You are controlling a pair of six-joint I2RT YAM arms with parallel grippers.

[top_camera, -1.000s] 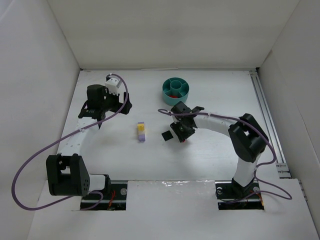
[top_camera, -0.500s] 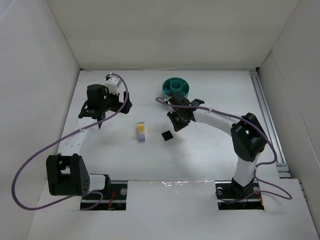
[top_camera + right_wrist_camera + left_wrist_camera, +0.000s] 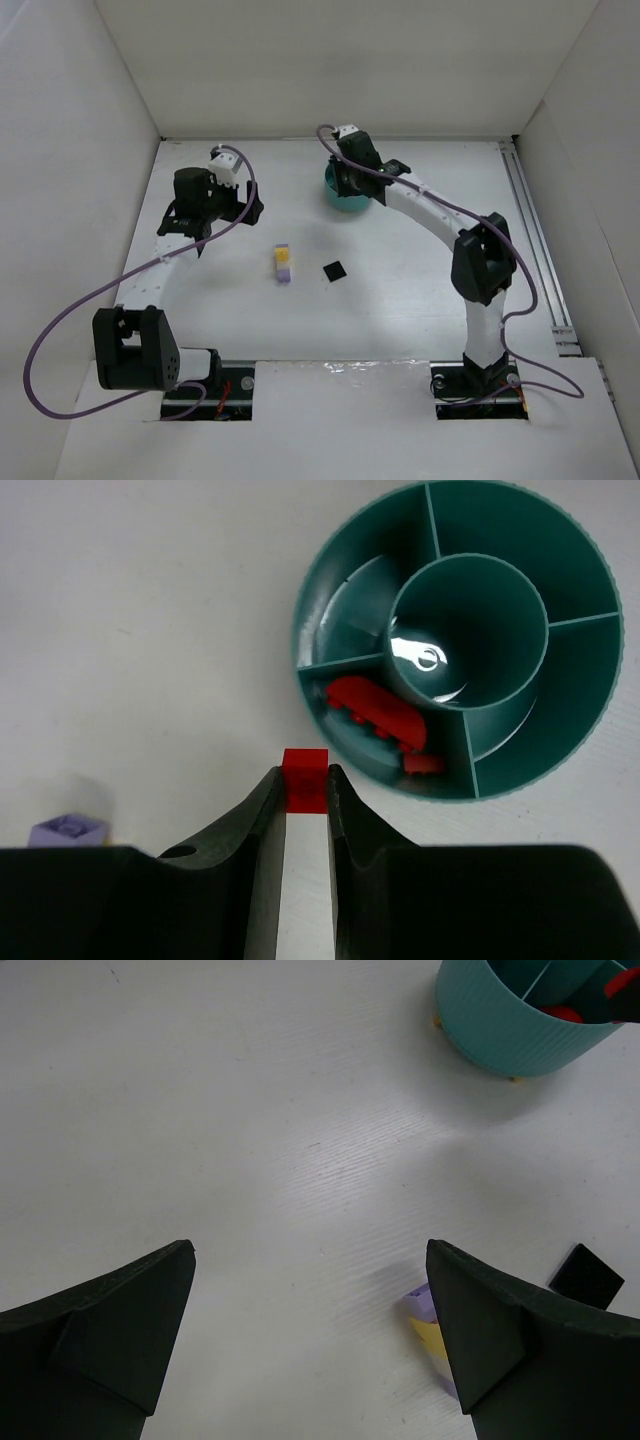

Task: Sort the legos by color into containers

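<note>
My right gripper (image 3: 303, 785) is shut on a small red lego (image 3: 304, 777) and holds it in the air just outside the near rim of the teal dish (image 3: 340, 590). One wedge of the dish holds two red legos (image 3: 380, 712); the central cup and other wedges look empty. In the top view the right gripper (image 3: 352, 178) hangs over the dish (image 3: 341, 201). A yellow and pale purple lego stack (image 3: 283, 263) and a black lego (image 3: 333, 270) lie mid-table. My left gripper (image 3: 310, 1340) is open and empty, above the table left of the stack (image 3: 428, 1322).
White walls close in the table on the left, back and right. A metal rail (image 3: 535, 240) runs along the right side. A purple cable (image 3: 70, 310) loops off the left arm.
My right gripper has lifted the red lego from near the black lego and carried it back and left to the teal dish. The left arm has not moved.
</note>
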